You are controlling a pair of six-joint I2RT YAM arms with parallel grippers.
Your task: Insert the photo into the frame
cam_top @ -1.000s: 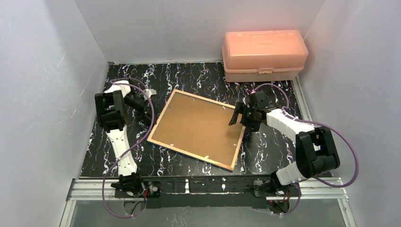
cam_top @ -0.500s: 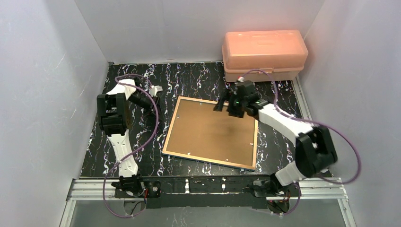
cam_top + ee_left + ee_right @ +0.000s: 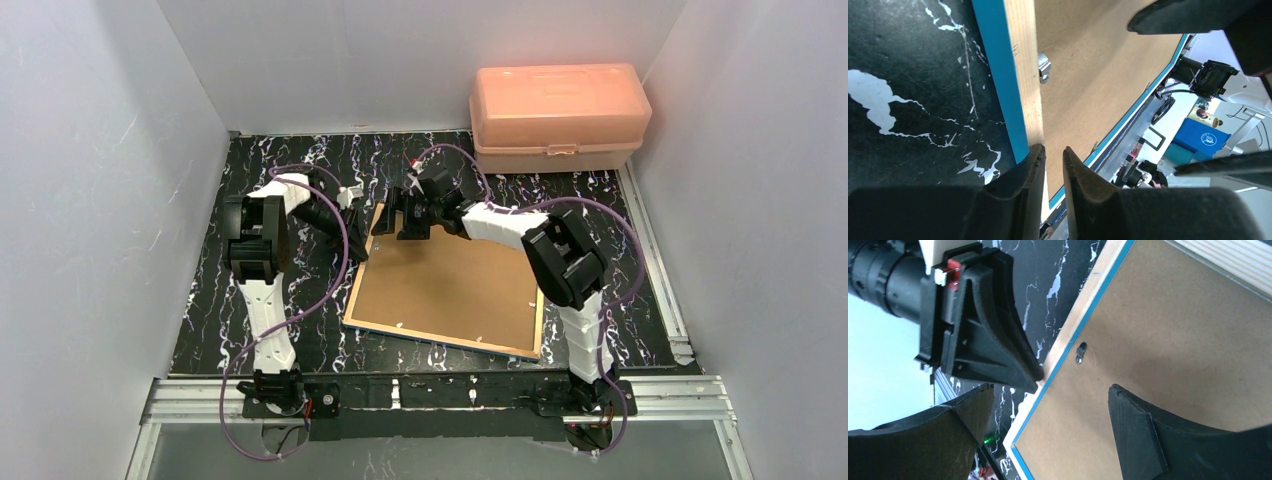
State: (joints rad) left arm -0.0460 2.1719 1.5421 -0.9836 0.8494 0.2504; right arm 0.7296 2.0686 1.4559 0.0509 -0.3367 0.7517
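The frame (image 3: 445, 285) lies face down on the black marbled table, its brown backing board (image 3: 1173, 340) up and its blue border showing along the edges. The photo is hidden. My left gripper (image 3: 1053, 150) is at the frame's far left corner. Its jaws stand a narrow gap apart over the wood rim (image 3: 1023, 75), and nothing is visibly pinched. My right gripper (image 3: 1050, 390) hangs wide open just above the same corner, one finger over the board and the other beyond the edge. From above, the two grippers (image 3: 352, 205) (image 3: 405, 215) nearly meet.
A pink plastic box (image 3: 558, 115) stands at the back right against the wall. Small metal clips (image 3: 1081, 352) hold the backing board. White walls close in on three sides, and a metal rail (image 3: 440, 395) runs along the near edge.
The frame has turned and shifted toward the right. My right gripper swept from the frame's right edge to its far left corner. My left gripper moved in to that corner and parted its jaws slightly.
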